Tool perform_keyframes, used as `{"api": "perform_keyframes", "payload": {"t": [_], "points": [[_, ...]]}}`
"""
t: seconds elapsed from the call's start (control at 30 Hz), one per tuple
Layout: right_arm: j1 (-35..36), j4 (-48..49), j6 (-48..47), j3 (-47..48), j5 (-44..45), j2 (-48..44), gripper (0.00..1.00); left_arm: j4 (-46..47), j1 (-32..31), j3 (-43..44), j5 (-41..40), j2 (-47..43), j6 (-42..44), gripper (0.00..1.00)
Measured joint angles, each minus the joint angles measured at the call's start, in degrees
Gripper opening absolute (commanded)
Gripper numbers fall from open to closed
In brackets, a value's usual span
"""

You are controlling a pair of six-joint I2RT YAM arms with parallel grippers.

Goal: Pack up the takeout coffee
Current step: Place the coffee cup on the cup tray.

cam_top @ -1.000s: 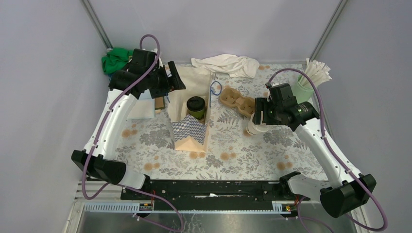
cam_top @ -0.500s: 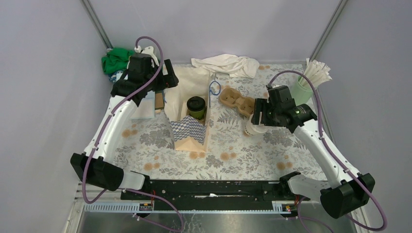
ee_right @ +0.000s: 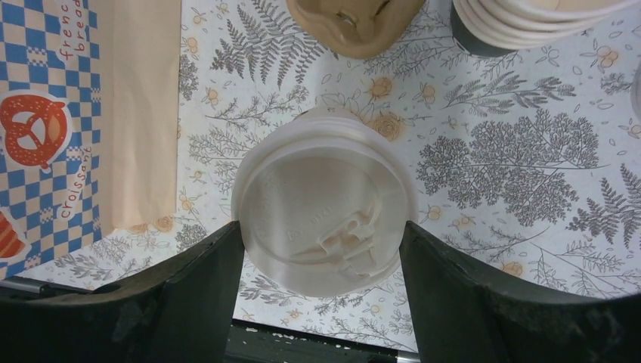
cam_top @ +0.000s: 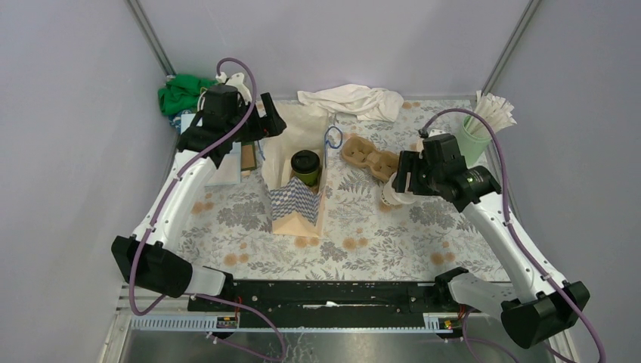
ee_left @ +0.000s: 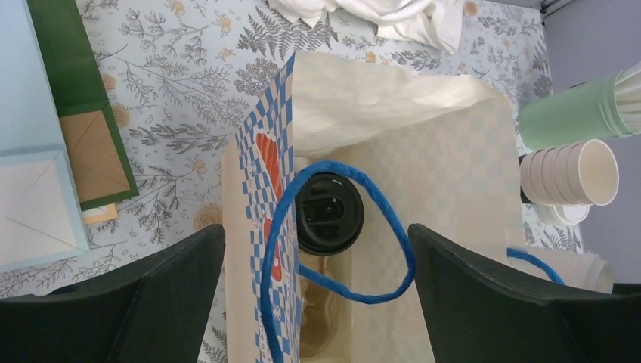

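Observation:
One takeout coffee cup with a dark lid (cam_top: 305,164) stands inside the open paper bag (cam_top: 296,203); the left wrist view shows that lid (ee_left: 329,213) under the bag's blue handle loop (ee_left: 393,227). My left gripper (cam_top: 266,125) hovers open over the bag's back edge, its jaws wide on either side of the bag (ee_left: 453,166) and holding nothing. A second takeout coffee cup with a white lid (ee_right: 325,219) sits between the fingers of my right gripper (cam_top: 397,185), which is shut on it, right of the bag.
A brown cardboard cup carrier (cam_top: 368,157) lies between bag and right gripper. A stack of empty paper cups (ee_left: 571,174) and a mint-green tumbler of straws (cam_top: 476,130) stand at the right. White cloth (cam_top: 351,100) at the back, green cloth (cam_top: 180,92) and envelopes (ee_left: 30,204) at the left.
My left gripper has drawn back at the bag's rear with its jaws a little wider. The right gripper has stayed in place with the white-lidded cup.

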Motion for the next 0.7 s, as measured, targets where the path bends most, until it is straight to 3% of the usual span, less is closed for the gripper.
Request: {"api": "perform_keyframes", "payload": {"t": [0.2,0.47,0.7], "points": [[0.0,-0.3,-2.1,1.3,2.0,2.7,0.69,-3.5,-0.2,0.0,0.3,0.0,0.3,0.9],[0.0,-3.0,-4.7,5.1,3.9,7.8,0.68,-9.2,-3.5,0.9,0.1,1.9,1.6,0.68],[0.0,-6.4,-4.9,21.7,3.3,9.9,0.65,-13.1,-7.3,1.5,0.2,5.0,1.3,0.12]]}}
